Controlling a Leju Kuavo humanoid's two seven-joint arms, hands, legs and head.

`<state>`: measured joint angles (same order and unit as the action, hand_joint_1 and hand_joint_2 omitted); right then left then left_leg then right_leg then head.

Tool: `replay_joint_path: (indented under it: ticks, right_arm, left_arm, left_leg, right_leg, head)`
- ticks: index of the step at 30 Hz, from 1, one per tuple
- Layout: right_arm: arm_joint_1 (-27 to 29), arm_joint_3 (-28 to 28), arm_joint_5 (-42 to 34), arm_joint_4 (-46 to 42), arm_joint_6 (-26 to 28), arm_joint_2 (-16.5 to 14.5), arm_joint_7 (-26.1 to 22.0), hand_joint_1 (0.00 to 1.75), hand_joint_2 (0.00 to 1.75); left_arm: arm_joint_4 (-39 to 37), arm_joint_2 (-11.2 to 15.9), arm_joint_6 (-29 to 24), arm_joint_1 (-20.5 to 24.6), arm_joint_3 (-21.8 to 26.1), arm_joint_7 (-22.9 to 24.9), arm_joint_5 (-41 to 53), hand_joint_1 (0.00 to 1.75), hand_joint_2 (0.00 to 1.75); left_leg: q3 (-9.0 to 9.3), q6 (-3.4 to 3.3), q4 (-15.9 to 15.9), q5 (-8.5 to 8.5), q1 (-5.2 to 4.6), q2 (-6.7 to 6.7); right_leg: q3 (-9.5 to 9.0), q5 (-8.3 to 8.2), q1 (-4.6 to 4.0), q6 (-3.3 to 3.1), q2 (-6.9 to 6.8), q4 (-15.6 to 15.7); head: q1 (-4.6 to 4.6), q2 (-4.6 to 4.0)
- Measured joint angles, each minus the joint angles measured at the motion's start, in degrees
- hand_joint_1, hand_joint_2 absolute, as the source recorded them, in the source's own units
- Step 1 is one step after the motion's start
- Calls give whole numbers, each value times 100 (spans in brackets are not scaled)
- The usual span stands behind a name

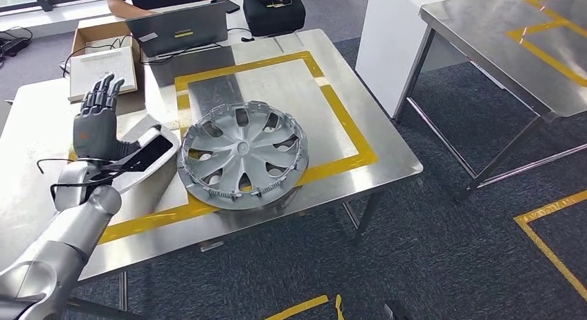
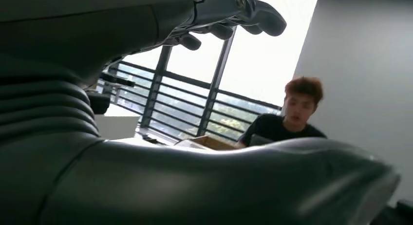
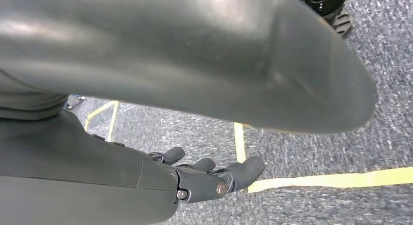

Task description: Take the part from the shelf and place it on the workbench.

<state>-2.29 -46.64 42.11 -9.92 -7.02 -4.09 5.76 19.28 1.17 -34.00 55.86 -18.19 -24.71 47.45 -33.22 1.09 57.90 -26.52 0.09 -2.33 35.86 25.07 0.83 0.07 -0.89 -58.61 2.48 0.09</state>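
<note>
A silver wheel cover (image 1: pixel 242 154) lies flat on the steel workbench (image 1: pixel 332 84), across the front line of the yellow taped square (image 1: pixel 344 116). My left hand (image 1: pixel 104 122) hovers just left of the cover, fingers spread and pointing away from me, holding nothing; its fingers (image 2: pixel 229 15) and thumb (image 2: pixel 243 186) stand apart in the left wrist view. My right hand (image 3: pixel 214 178) hangs over the grey carpet with its fingers loosely extended and nothing in them.
A laptop (image 1: pixel 181 30), a cardboard box (image 1: pixel 104 30) and a white pad (image 1: pixel 102 70) sit at the bench's far side, where a person (image 2: pixel 287 122) in a black shirt sits. A second steel table (image 1: pixel 512 36) stands at the right. Yellow tape (image 3: pixel 331 178) marks the floor.
</note>
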Motion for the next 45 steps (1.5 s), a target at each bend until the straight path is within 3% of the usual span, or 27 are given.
replay_joint_path:
  ticks: [6,10,15,17,20,21,22,23,25,26,27,31,33,35,36,37,38,39,41,42,43,45]
  right_arm:
    - [9,-2,9,0,1,0,-43,0,0]
    - [8,-3,38,0,14,0,-31,0,0]
    - [35,-38,43,0,41,-32,98,0,0]
    - [56,-64,32,1,74,-46,130,0,0]
    - [60,-128,-5,2,100,-64,115,0,0]
    - [58,-151,-18,2,102,-66,91,0,0]
    - [57,-170,-26,2,103,-67,64,0,0]
    - [57,-185,-31,2,102,-67,41,0,0]
    - [52,-213,-36,2,97,-74,15,0,0]
    - [49,-231,-37,2,93,-83,13,0,0]
    - [46,-251,-39,2,90,-95,20,0,0]
    - [27,-300,-48,2,82,-138,74,0,0]
    - [25,-319,-56,2,83,-158,81,0,0]
    - [26,-334,-62,2,86,-167,83,0,0]
    - [26,-339,-57,2,87,-170,87,0,0]
    - [27,-343,-44,2,87,-173,99,0,0]
    - [28,-348,-28,2,87,-175,116,0,0]
    - [29,-351,-9,2,87,-178,135,0,0]
    - [26,-358,27,2,89,-187,157,0,0]
    - [27,-361,40,2,90,-192,157,0,0]
    - [28,-365,51,2,91,-197,152,0,0]
    - [38,-370,69,2,93,-198,142,0,0]
  left_arm:
    - [409,-48,71,335,5,-157,-231,0,0]
    - [689,-5,-146,387,37,-588,-758,0,0]
    - [1808,399,-190,456,49,-519,-1302,0,0]
    - [2244,543,-197,403,42,-456,-1337,0,0]
    - [2667,673,-161,290,-23,-418,-1350,0,0]
    - [2768,715,-152,245,-55,-409,-1351,0,0]
    - [2864,763,-148,207,-85,-391,-1351,0,0]
    - [2955,807,-149,181,-109,-363,-1349,0,0]
    - [3135,899,-158,161,-156,-281,-1316,0,0]
    - [3218,954,-163,158,-177,-241,-1289,0,0]
    - [3291,1005,-168,152,-197,-207,-1263,0,0]
    - [3488,1228,-141,84,-278,-151,-1248,0,0]
    - [3530,1352,-128,27,-296,-130,-1275,0,0]
    - [3553,1463,-129,-66,-301,-117,-1306,0,0]
    - [3564,1513,-131,-144,-303,-114,-1321,0,0]
    - [3582,1562,-130,-244,-305,-115,-1333,0,0]
    - [3616,1606,-128,-352,-308,-121,-1346,0,0]
    - [3666,1646,-126,-449,-310,-130,-1359,0,0]
    - [3833,1727,-126,-597,-319,-144,-1362,0,0]
    - [3935,1771,-130,-656,-325,-140,-1341,0,0]
    - [4035,1814,-135,-703,-331,-132,-1312,0,0]
    - [4213,1872,-141,-794,-338,-101,-1260,0,0]
  left_leg:
    - [4,-12,8,-8,-4,-12]
    - [-15,-47,49,-28,-12,-6]
    - [-4,-130,4,10,-16,-26]
    - [45,-187,-108,104,23,-34]
    - [-1,-218,-133,163,46,-16]
    - [-29,-215,-110,167,48,-10]
    - [-60,-207,-78,168,53,-7]
    - [-95,-194,-39,168,63,-7]
    - [-175,-137,54,161,83,-9]
    - [-207,-95,95,159,85,-8]
    - [-230,-52,128,161,79,-6]
    - [-295,116,168,164,81,26]
    - [-428,163,504,-168,94,110]
    - [-652,174,1214,-659,91,186]
    - [-721,169,1525,-810,88,201]
    - [-709,153,1680,-848,82,207]
    - [-593,124,1627,-776,73,210]
    - [-378,83,1371,-638,59,214]
    - [164,-9,586,-489,12,227]
    - [343,-31,293,-469,-16,231]
    - [435,-45,118,-482,-41,232]
    - [415,-77,48,-396,-62,225]
  right_leg:
    - [-3,-4,8,6,2,3]
    - [-5,-7,18,28,-7,0]
    - [-37,-29,35,98,9,33]
    - [25,153,31,130,28,-146]
    - [419,741,42,173,50,-1160]
    - [517,836,49,190,52,-1433]
    - [527,823,58,205,52,-1513]
    - [425,709,69,219,49,-1361]
    - [14,430,91,242,29,-651]
    - [-128,322,83,221,34,-387]
    - [-203,282,75,190,43,-229]
    - [-126,225,65,-29,97,-167]
    - [-49,132,66,-122,108,-136]
    - [67,39,40,-168,128,-135]
    - [130,-10,24,-180,142,-136]
    - [193,-60,9,-187,157,-138]
    - [252,-110,-4,-188,171,-139]
    - [305,-159,-18,-185,184,-140]
    - [390,-262,-35,-163,196,-138]
    - [407,-313,-36,-136,198,-126]
    - [412,-364,-29,-101,199,-110]
    - [401,-468,-21,-14,203,-44]
  head:
    - [-2,0]
    - [-3,0]
    - [-4,0]
    - [2,0]
    - [22,0]
    - [27,0]
    - [30,0]
    - [31,0]
    - [37,0]
    - [39,0]
    - [41,0]
    - [39,0]
    - [30,0]
    - [25,0]
    - [25,0]
    - [25,0]
    - [25,0]
    - [25,0]
    - [30,0]
    - [31,0]
    - [25,0]
    - [9,0]
